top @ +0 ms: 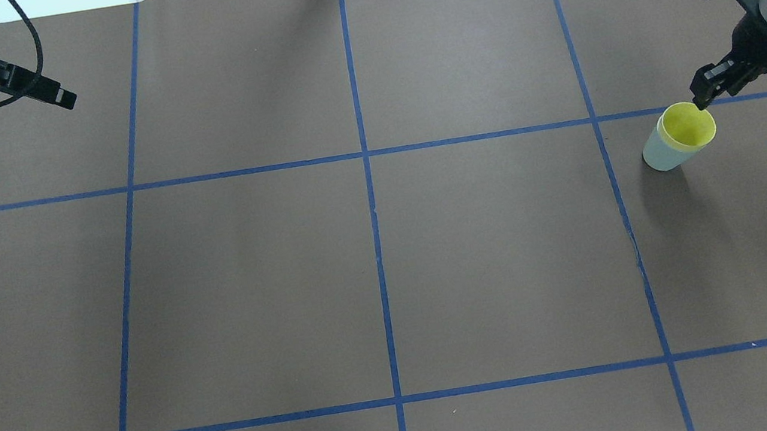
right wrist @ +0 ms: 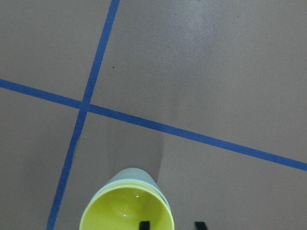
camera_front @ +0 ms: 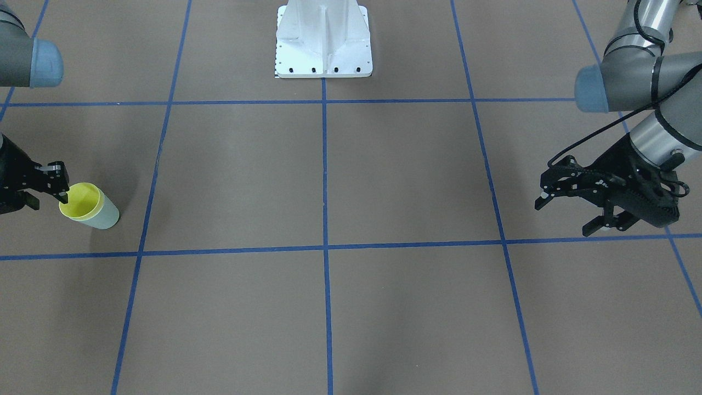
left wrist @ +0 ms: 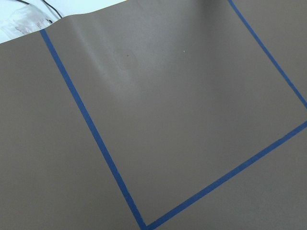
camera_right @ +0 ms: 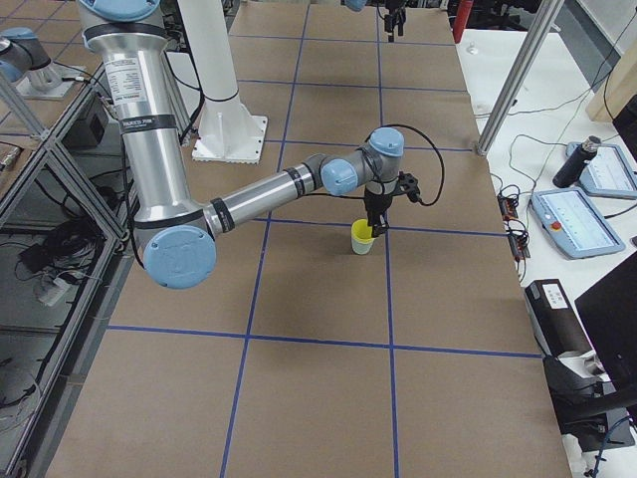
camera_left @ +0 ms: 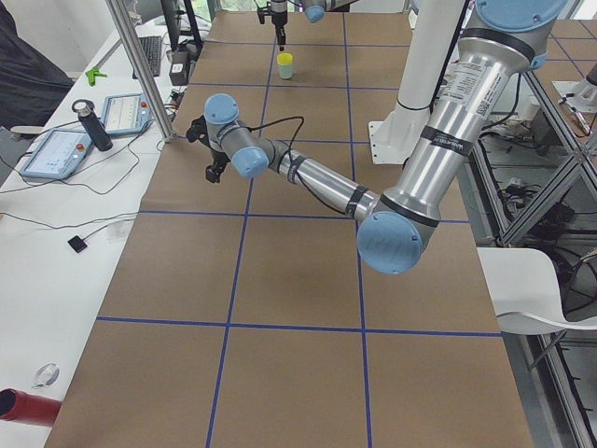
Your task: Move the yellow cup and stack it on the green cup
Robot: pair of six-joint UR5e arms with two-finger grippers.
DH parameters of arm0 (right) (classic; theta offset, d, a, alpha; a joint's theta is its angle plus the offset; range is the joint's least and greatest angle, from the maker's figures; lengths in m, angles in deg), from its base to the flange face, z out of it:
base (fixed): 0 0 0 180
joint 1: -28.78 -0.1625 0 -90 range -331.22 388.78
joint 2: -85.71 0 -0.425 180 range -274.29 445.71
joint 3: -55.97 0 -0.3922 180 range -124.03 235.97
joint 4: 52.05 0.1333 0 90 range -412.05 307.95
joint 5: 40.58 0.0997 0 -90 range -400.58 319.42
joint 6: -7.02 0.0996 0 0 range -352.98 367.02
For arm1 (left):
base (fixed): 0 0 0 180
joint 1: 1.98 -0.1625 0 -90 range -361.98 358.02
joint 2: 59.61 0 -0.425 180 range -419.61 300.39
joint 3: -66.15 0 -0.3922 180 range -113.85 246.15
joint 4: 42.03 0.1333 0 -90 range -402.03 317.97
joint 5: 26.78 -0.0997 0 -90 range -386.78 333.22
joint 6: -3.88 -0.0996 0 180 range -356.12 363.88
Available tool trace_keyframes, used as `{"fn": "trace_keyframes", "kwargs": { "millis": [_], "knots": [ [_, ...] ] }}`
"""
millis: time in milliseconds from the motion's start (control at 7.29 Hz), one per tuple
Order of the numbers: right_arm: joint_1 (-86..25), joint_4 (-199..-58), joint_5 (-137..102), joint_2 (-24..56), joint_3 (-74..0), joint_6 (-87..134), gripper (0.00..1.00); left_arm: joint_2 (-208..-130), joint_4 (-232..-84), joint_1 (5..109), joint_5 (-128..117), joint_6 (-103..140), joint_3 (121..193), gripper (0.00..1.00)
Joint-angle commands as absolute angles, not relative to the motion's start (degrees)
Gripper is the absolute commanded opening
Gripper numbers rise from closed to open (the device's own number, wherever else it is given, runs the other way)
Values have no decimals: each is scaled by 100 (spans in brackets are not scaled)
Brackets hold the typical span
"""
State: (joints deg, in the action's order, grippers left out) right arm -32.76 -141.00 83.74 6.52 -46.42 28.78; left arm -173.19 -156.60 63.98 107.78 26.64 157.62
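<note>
The light comes evenly from above, soft and fairly bright, across the brown table paper (top: 496,259). In the overhead view the green cup (top: 659,153) throws only a blurred shadow (top: 656,199) toward 6 o'clock. In the right wrist view that shadow runs toward 12 o'clock, and a small glint sits in the bottom of the yellow cup (right wrist: 125,211). The white robot base (camera_front: 323,38), at 12 o'clock in the front-facing view, is nearly washed out. The left wrist view has a pale sheen at 11 o'clock and a blown-out white corner there. Every view looks sharp.
</note>
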Motion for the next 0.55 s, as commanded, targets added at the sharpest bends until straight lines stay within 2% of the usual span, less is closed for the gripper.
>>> {"fn": "trace_keyframes", "kwargs": {
  "millis": [0, 411],
  "knots": [
    [-3466, -14099, 8431, 661, -4677, 2881, 100, -17281, -15473, 6620, 10778, 2412, 15703, 100],
    [-4168, -14170, 8659, 495, -4669, 2585, 100, -17237, -13903, 7427, 10752, 159, 15651, 100]
  ]
}}
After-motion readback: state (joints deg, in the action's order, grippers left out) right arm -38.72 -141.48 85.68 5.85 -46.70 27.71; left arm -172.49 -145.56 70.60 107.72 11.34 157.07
